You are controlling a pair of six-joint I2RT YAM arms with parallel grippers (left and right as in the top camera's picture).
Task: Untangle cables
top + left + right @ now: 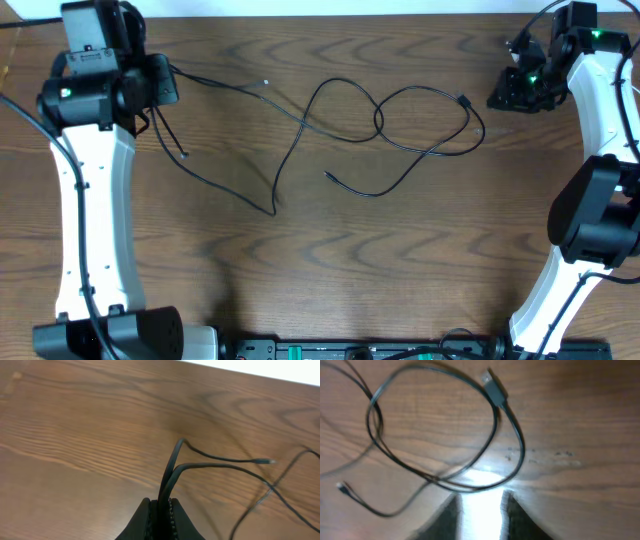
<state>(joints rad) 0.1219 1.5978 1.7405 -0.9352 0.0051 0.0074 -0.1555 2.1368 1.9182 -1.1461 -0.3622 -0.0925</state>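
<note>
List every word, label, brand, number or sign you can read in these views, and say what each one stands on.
No text can be read in any view.
USB plug on the black cable: no marking shows, and the view is blurred.
Equipment strip at the bottom of the overhead view: any labels are too small to read.
Left arm and right arm: green lights only, no legible print.

The counter (330, 270) is brown wood with bold grain, smooth and polished enough to throw back glare. The black cables (167, 477) wear a smooth, faintly glossy plastic sheath, and one plug (492, 387) looks tipped in pale metal. The left claw (161, 506) is matt black with ribbed inner faces.
</note>
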